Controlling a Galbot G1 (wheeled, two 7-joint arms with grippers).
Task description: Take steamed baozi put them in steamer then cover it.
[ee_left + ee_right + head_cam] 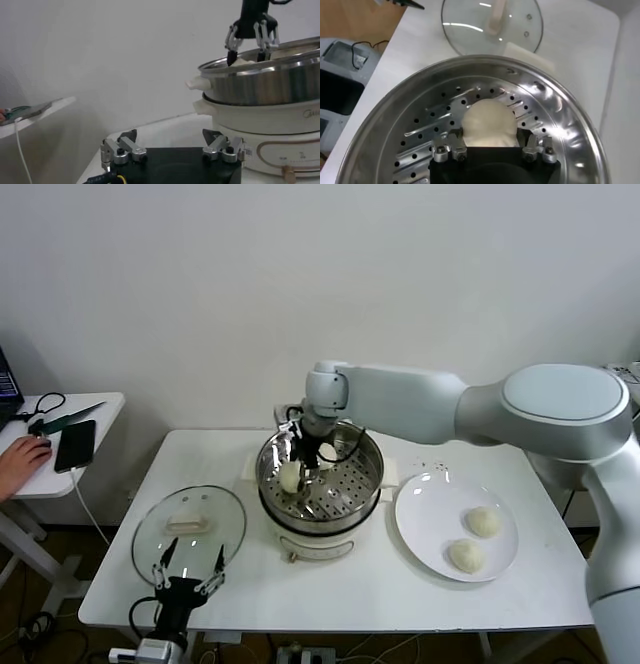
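Observation:
The steamer stands mid-table. My right gripper reaches into it, shut on a baozi just above the perforated tray. In the right wrist view the baozi sits squeezed between the fingers of the right gripper, over the tray. A second baozi shows partly behind the gripper in the steamer. Two baozi lie on the white plate. The cover lies flat on the table at the left. My left gripper is open and empty by the cover's near edge.
In the left wrist view the steamer stands ahead of the open left gripper, with the right gripper above it. A side table at the far left holds a phone, scissors and a person's hand.

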